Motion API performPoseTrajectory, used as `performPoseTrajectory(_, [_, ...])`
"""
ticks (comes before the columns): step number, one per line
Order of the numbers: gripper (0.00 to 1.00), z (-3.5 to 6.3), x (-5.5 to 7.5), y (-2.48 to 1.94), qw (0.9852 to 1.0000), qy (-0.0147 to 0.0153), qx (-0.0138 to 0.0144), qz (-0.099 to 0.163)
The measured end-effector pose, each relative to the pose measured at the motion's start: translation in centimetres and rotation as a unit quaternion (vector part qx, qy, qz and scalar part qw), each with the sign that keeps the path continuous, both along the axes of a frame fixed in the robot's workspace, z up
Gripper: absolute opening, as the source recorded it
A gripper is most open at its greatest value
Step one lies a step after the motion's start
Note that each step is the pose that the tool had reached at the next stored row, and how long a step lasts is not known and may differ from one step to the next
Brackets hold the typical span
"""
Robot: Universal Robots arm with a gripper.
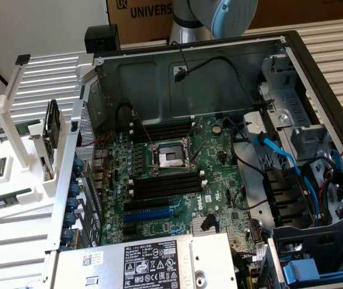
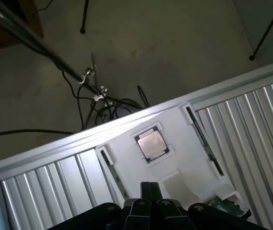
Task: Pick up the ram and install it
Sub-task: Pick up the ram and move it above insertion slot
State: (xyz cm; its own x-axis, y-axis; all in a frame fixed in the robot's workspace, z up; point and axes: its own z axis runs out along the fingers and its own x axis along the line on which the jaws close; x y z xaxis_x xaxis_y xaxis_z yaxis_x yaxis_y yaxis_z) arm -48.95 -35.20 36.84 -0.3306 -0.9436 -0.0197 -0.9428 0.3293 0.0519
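The claw [image 2: 149,187] is fully closed. Its two dark fingers [image 2: 145,192] press against each other and nothing is between them. It hangs above a white holder [image 2: 184,139], which rests on a ribbed metal table [image 2: 256,120].

The holder has several recesses. In a square one, straight beyond the fingertips, a silver processor chip [image 2: 151,144] lies flat. The ram [image 2: 226,205] lies in another recess of the same holder. It is near the claw, off to one side, and does not touch it. From the wrist camera it shows as a long dark strip. In the exterior view the ram [image 1: 5,202] lies flat in a long recess just beside the chip. A dark flat part [image 1: 52,129] stands upright in a slot of the holder.

The computer case [image 1: 292,48] lies open on the exterior view's right of the holder, farther from the claw than the ram is. Inside it is the motherboard [image 1: 219,150], with a metal-framed processor socket [image 1: 167,158] in the middle. Long black slots [image 1: 165,183] run on both sides of the socket. Blue cables [image 1: 280,153] and a power supply [image 1: 153,262] with a white label are also in the case. The arm [image 1: 219,15] rises behind the far wall of the case.

Past the table edge, some cables [image 2: 102,103] lie on the floor [image 2: 174,48].
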Motion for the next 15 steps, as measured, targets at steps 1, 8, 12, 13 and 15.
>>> performPoseTrajectory(1, [0.1,0.0,0.0,0.0,1.0,0.0,-0.0003,0.009])
performPoseTrajectory(8, [0.1,-0.01,0.0,0.0,0.9958,0.0,-0.0034,0.091])
performPoseTrajectory(12, [0.1,-0.02,0.0,0.0,0.9879,0.0001,-0.0062,0.155])
performPoseTrajectory(13, [0.1,-0.02,-0.01,0.0,0.9815,0.0002,-0.0081,0.191])
performPoseTrajectory(15, [0.1,-0.03,-0.01,0.01,0.978,0.0003,-0.0096,0.208])
